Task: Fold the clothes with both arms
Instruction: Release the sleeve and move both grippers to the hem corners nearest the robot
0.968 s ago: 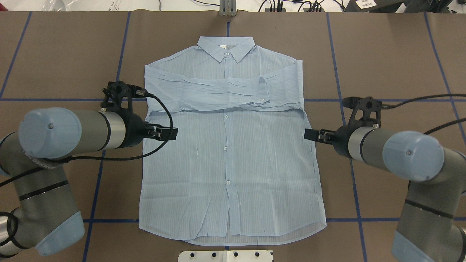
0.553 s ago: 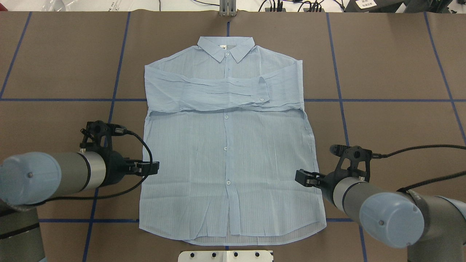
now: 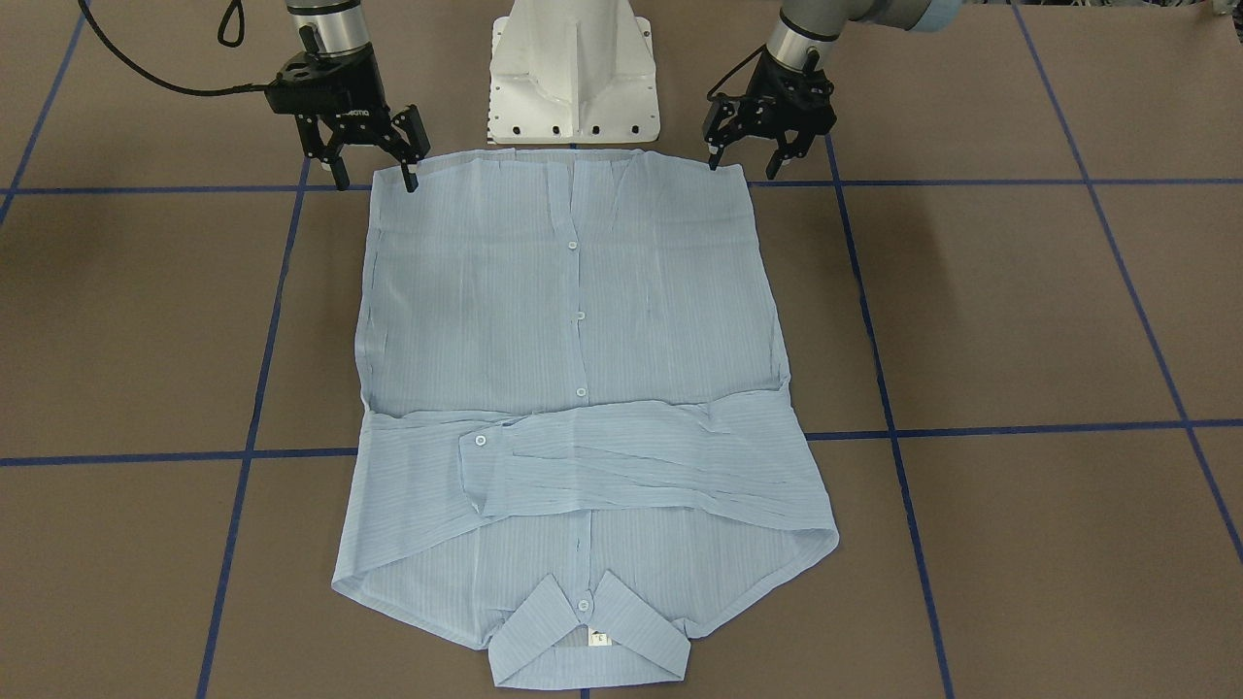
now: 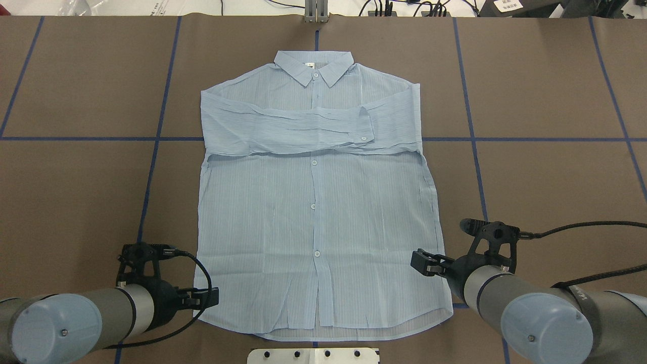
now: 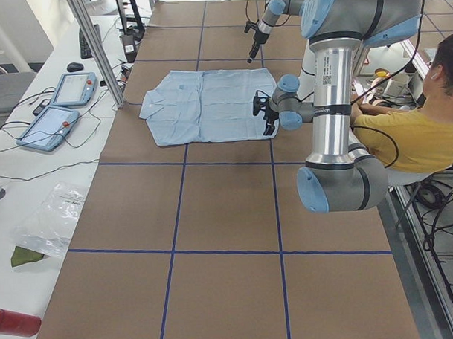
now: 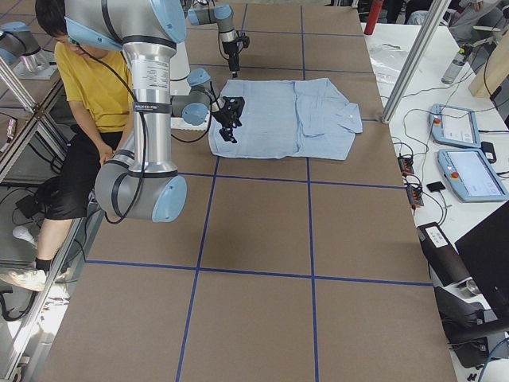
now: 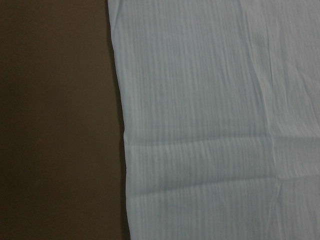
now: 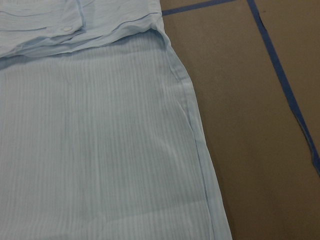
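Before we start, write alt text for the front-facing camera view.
A light-blue button-up shirt lies flat on a table, sleeves folded across its chest, collar nearest the camera. The left claw and right claw, both open, are at its far hem corners.

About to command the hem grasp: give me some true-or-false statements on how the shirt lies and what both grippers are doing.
The thin light-blue striped button-up shirt lies flat on the brown table, buttons up. True.
Its sleeves stretch out to either side. False: they are folded across the chest.
The black two-finger left gripper and right gripper are both open. True.
The collar lies nearest the white pedestal base. False: the hem does; the collar is at the far end.
Each gripper is by a side edge near the hem. True.
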`<state>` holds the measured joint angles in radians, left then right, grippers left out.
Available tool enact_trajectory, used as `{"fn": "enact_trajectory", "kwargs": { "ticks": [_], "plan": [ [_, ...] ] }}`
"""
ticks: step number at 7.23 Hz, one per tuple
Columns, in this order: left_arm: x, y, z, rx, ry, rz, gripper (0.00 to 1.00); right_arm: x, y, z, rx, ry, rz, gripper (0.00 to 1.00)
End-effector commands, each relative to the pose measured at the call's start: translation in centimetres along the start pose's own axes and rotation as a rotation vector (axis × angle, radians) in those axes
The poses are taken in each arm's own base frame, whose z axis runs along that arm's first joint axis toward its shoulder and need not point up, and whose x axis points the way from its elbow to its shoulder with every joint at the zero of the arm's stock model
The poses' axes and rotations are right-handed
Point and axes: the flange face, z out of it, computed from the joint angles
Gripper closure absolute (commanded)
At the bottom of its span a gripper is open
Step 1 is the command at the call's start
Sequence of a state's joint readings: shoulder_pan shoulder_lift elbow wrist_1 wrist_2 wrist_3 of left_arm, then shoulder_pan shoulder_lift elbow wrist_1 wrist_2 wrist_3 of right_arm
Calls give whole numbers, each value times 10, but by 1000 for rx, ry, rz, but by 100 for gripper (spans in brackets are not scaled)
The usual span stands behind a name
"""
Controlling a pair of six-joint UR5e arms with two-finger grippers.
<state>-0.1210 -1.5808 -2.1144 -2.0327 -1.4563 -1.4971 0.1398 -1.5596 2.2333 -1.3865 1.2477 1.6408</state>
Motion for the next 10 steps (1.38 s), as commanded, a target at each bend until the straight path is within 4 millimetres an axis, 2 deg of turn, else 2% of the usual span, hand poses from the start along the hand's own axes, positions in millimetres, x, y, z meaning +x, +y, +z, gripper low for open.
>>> {"fn": "enact_trajectory", "kwargs": {
  "ticks": [1,5,8,10],
  "plan": [
    [-1,23,12,11,-62,-80,74,0,2,1,0,3,-3,0],
    [-5,26,18,5,-100,-69,69,1,2,3,0,6,-4,0],
    [-1,30,21,-1,-117,-62,68,1,3,4,-1,8,-6,0],
    [7,32,31,-2,-114,-61,68,1,4,4,-2,7,-4,0]
  ]
}}
